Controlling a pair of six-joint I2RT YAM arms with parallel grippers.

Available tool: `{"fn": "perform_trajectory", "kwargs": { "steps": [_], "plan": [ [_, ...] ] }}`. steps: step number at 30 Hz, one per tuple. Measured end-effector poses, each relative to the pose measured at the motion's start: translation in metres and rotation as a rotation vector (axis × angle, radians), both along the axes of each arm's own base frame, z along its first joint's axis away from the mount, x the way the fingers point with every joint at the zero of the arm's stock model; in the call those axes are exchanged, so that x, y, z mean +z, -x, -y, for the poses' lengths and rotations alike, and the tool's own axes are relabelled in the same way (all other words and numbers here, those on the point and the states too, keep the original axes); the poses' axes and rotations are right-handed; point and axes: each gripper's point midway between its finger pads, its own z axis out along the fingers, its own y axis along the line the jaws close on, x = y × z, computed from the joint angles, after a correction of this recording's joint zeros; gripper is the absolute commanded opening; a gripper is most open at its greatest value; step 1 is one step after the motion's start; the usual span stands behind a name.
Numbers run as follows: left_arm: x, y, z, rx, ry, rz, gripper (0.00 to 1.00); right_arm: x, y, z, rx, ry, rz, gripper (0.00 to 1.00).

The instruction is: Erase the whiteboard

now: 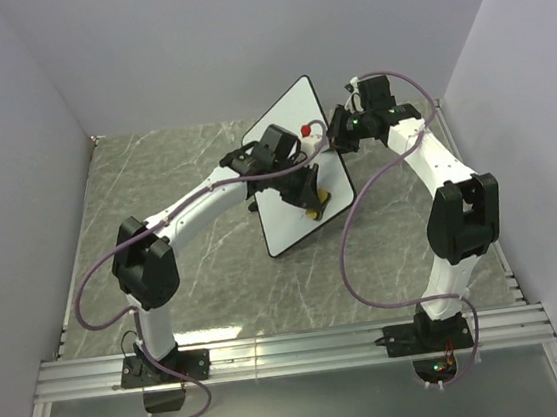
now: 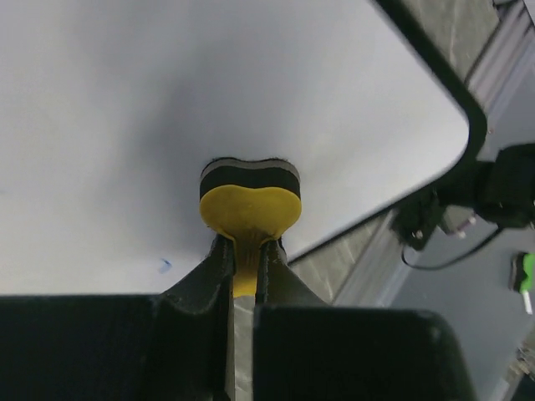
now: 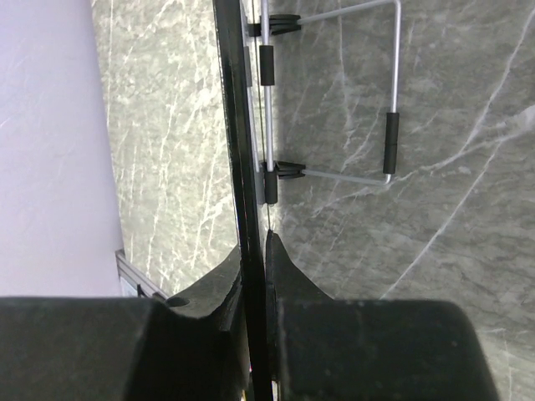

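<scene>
Nearly wiped: the large white black-rimmed whiteboard [image 2: 167, 109] shows one tiny blue fleck [image 2: 165, 266] just left of the left pincer [image 2: 244, 255], which pinches the yellow heart-shaped eraser [image 2: 251, 209], while the right pincer [image 3: 256, 244] clamps its rim.

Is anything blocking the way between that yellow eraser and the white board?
Nothing visible. The left gripper holds the yellow eraser with its dark pad seemingly against the whiteboard; the right gripper clamps the board's edge.
</scene>
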Motion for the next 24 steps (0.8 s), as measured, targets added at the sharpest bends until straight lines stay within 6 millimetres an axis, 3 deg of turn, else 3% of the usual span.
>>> {"fn": "perform_trajectory", "kwargs": {
  "steps": [4,10,14,20,24],
  "plan": [
    [-0.016,0.028,-0.009,-0.011,-0.013,-0.071,0.0,0.001,0.0,-0.001,0.011,-0.004,0.007,0.0],
    [-0.047,0.034,-0.027,0.077,-0.051,-0.146,0.0,0.001,0.0,-0.003,0.037,-0.008,0.038,0.0],
    [-0.061,0.019,-0.045,0.173,-0.073,-0.181,0.0,0.001,0.001,-0.003,0.044,-0.012,0.05,0.0],
    [-0.078,-0.028,-0.078,0.349,-0.128,-0.135,0.0,-0.001,0.003,-0.003,0.029,-0.02,0.038,0.0],
    [-0.087,-0.042,-0.088,0.398,-0.157,-0.12,0.0,0.0,0.003,-0.003,0.03,-0.019,0.039,0.0]
  ]
}}
